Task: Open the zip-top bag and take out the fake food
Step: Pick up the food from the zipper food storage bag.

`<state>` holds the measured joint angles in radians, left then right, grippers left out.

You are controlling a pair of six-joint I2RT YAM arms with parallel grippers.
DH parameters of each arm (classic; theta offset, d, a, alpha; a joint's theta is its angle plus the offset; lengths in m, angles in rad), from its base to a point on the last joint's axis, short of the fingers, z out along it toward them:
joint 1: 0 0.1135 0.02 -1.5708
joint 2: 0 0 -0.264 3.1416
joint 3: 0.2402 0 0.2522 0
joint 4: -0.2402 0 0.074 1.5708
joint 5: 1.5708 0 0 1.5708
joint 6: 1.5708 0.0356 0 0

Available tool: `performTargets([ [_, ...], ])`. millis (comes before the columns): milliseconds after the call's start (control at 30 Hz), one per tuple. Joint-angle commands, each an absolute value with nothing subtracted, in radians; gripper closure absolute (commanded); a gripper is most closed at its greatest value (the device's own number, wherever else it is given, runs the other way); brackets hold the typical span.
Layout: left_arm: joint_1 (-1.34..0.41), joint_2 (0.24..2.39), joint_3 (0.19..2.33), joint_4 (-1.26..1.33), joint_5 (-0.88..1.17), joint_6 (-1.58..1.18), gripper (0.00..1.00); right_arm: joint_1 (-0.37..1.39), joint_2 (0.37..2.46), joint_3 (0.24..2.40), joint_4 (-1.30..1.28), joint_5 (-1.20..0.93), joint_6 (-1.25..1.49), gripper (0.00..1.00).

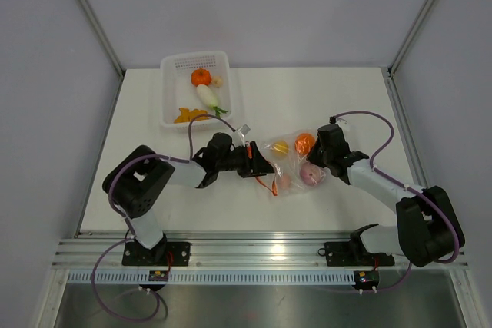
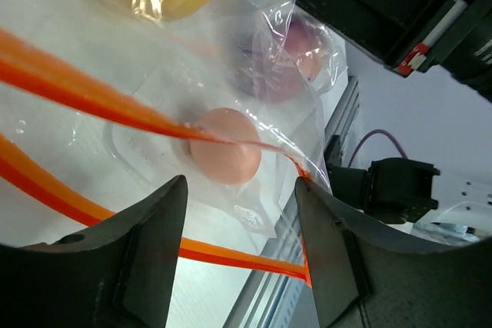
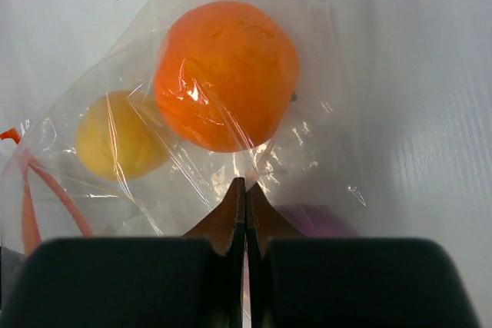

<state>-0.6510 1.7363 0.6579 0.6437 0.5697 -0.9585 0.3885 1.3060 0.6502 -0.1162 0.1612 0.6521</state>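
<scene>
Judging from here, the right gripper (image 3: 245, 197), fingers pinched together on the mid-table zip-top bag (image 1: 290, 160), should hold firm while the left gripper (image 2: 240, 190), fingers apart astride the orange zipper strip (image 2: 100, 105), reaches into the open bag for a piece of food.

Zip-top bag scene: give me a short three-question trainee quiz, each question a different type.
1. True or false: the right pincer is shut on the zip-top bag.
2. Where does the white radish lie? A in the bag; B in the white basket; C under the bag.
3. Fill in: the left pincer is ____ (open or shut).
Key: 1 true; 2 B; 3 open.
</scene>
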Motion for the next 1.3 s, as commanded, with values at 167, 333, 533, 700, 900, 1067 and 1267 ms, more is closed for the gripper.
performTargets([
  [167,-0.713,1.812,0.756,0.566,0.522,-0.876,0.39,0.383,1.273,0.634,-0.078,0.115,0.667,1.00],
  [333,-0.747,1.828,0.791,0.532,0.499,-0.854,0.38,0.383,1.289,0.635,-0.081,0.109,0.672,1.00],
  [533,-0.788,1.856,0.819,0.529,0.500,-0.861,0.36,0.382,1.321,0.640,-0.080,0.092,0.677,1.00],
  [700,-0.796,1.881,0.828,0.567,0.528,-0.880,0.34,0.383,1.273,0.614,-0.064,0.098,0.677,1.00],
  [900,-0.824,1.890,0.844,0.565,0.537,-0.877,0.31,0.382,1.325,0.634,-0.067,0.095,0.672,1.00],
  [1067,-0.842,1.875,0.847,0.563,0.531,-0.862,0.26,0.382,1.330,0.632,-0.058,0.094,0.675,1.00],
  [1267,-0.882,1.901,0.908,0.483,0.494,-0.812,0.23,0.382,1.331,0.632,-0.055,0.086,0.675,1.00],
])
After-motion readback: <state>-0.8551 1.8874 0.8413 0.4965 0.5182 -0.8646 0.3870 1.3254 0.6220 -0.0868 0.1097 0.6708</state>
